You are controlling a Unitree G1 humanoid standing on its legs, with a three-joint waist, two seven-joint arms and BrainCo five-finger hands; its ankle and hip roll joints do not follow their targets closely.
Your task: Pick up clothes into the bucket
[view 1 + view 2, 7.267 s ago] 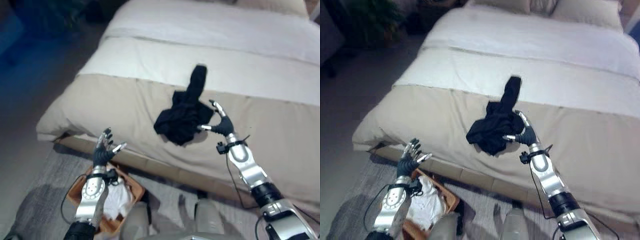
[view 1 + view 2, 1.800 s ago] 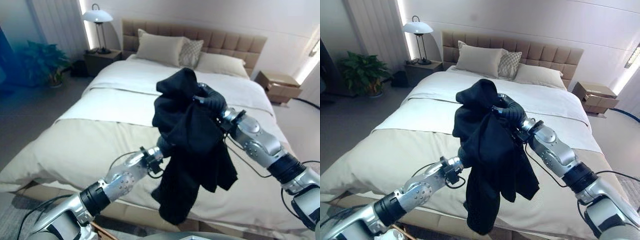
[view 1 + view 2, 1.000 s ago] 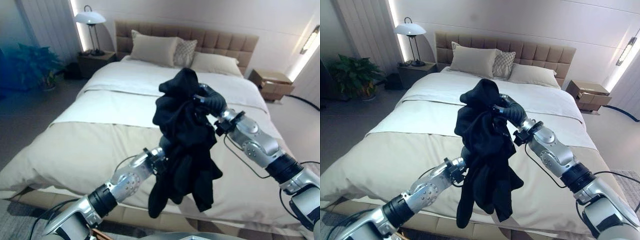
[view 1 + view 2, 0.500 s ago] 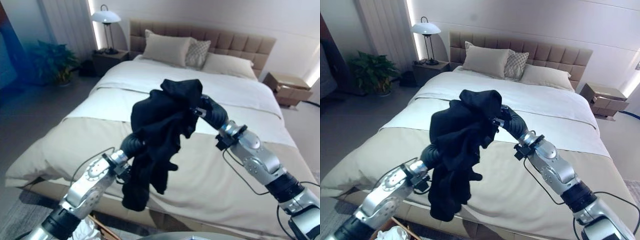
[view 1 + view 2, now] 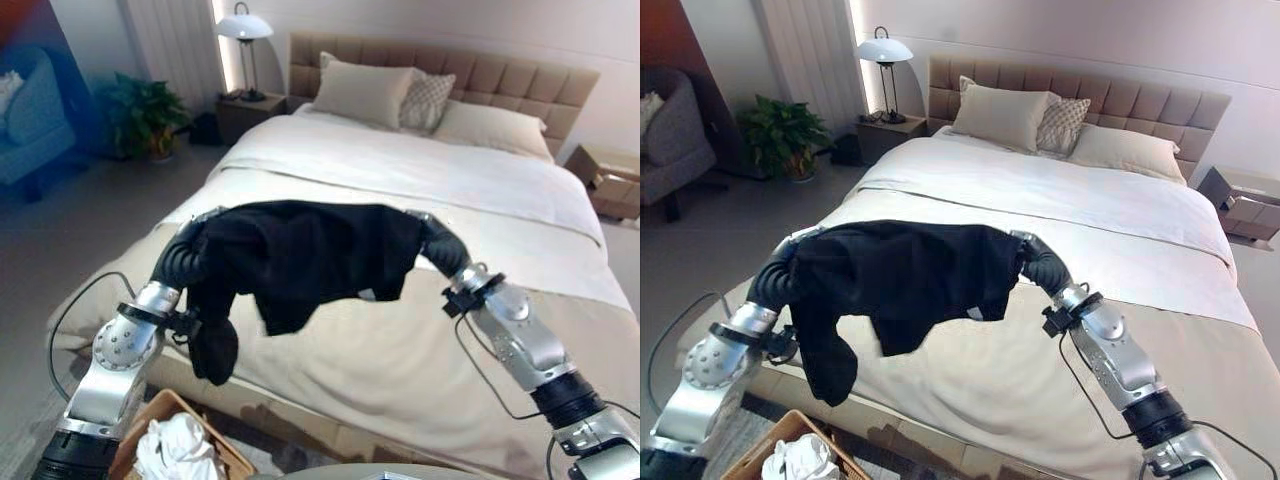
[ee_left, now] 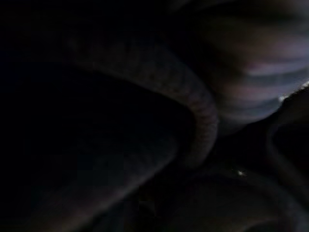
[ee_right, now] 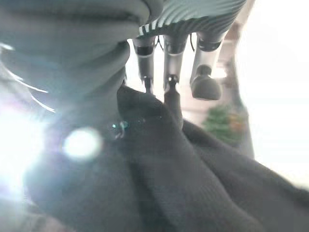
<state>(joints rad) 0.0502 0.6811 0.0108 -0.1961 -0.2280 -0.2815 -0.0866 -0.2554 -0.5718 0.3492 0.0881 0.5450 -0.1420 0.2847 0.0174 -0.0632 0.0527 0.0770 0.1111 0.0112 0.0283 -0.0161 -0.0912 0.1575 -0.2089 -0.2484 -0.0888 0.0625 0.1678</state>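
Head pair: high up, angled down across the bed [image 5: 420, 170] toward the headboard [image 5: 1160, 100]; both share bed, lamp [image 5: 885, 50] and plant [image 5: 145, 115], slightly offset. Left wrist view: pressed against the dark garment [image 6: 145, 121], very near. Right wrist view: looks along the right hand [image 7: 169, 53], close, over that cloth.

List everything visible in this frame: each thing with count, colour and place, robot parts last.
black garment: one, black, stretched in the air between both hands above the bed's foot.
basket: one, brown wicker, on the floor under the left arm.
white clothes: a heap, white, inside the basket.
bed: one, white and beige.
pillows: three, beige and patterned, at the headboard.
lamp: one, white, on the far nightstand.
plant: one, green, beside it.
left hand: under cloth.
right hand: gripping the garment.
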